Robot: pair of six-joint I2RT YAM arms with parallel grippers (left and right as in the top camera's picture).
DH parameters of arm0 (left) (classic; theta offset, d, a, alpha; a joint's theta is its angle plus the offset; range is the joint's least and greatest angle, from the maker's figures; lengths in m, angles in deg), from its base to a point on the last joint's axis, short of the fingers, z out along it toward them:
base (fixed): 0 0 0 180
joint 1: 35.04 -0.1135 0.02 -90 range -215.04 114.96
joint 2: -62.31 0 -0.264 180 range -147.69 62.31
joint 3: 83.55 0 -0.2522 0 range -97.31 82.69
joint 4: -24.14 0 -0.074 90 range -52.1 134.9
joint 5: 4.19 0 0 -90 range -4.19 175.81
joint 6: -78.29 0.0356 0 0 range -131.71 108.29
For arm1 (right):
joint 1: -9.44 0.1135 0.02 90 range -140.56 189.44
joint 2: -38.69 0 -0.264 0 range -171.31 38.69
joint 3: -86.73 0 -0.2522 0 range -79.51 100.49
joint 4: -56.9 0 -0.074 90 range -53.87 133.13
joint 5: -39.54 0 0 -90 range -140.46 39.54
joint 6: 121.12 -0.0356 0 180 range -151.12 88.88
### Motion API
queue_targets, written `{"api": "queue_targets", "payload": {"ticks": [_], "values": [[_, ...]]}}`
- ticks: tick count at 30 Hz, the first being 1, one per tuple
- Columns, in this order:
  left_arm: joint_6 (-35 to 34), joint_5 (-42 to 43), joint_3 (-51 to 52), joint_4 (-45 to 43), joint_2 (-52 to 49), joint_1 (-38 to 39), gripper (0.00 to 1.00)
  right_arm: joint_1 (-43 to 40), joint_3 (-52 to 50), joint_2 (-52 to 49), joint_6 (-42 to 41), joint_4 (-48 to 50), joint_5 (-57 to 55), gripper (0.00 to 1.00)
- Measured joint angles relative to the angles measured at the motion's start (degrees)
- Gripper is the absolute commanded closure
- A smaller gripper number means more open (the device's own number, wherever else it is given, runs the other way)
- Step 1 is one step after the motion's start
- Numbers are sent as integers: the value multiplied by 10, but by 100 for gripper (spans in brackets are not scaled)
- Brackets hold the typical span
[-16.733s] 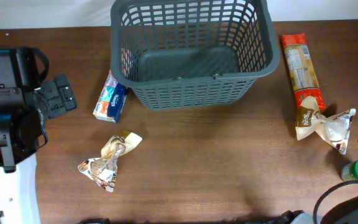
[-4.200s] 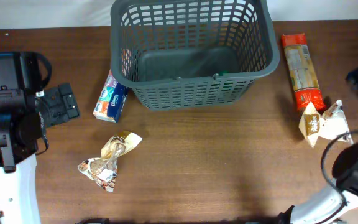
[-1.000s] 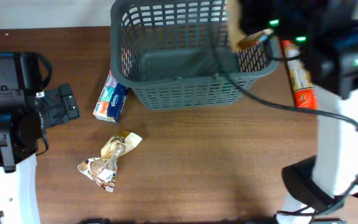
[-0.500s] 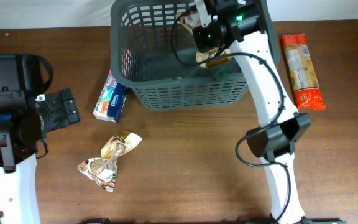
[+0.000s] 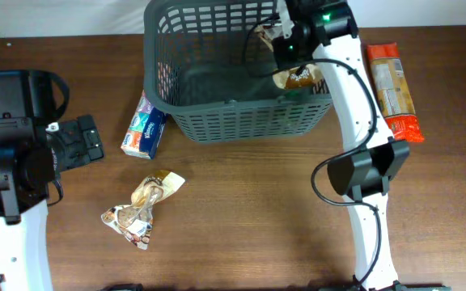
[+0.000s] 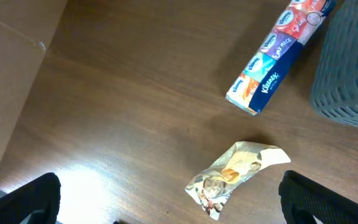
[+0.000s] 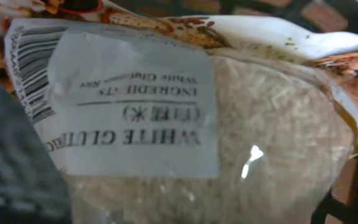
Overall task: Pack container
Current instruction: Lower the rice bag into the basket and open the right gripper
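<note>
The container, a dark grey slotted basket (image 5: pixel 249 123), stands at the table's far middle. My right gripper (image 5: pixel 286 42) reaches in over its right half, shut on a clear packet of white rice (image 5: pixel 299 75) that hangs inside, near the right wall. That rice packet (image 7: pixel 185 124) fills the right wrist view and hides most of the fingers. At the left edge, my left gripper (image 5: pixel 82 139) is open, above bare wood. In the left wrist view its fingertips (image 6: pixel 39 198) stand wide apart beside a crumpled snack packet (image 6: pixel 236 176).
A tissue pack (image 5: pixel 143 129) lies against the basket's left side. The crumpled snack packet (image 5: pixel 145 208) lies on the wood in front of it. A long orange-red packet (image 5: pixel 393 90) lies right of the basket. The right arm's base (image 5: pixel 362 171) stands at front right.
The right arm swung in from the right over the basket with the rice packet. Over the last half second the packet has shifted rightward inside it. The left arm is still.
</note>
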Motion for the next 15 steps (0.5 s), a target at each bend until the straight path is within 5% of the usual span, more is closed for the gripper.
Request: {"api": "queue_targets", "payload": {"ticks": [2,9,15], "values": [[0,0,0,0,0,0,1,-4,0,-7,-2,-1,3,89],[0,0,0,0,0,0,1,-6,-3,-14,-2,-3,11,38],[0,0,0,0,0,0,1,-6,-3,-14,-4,-12,14,25]]}}
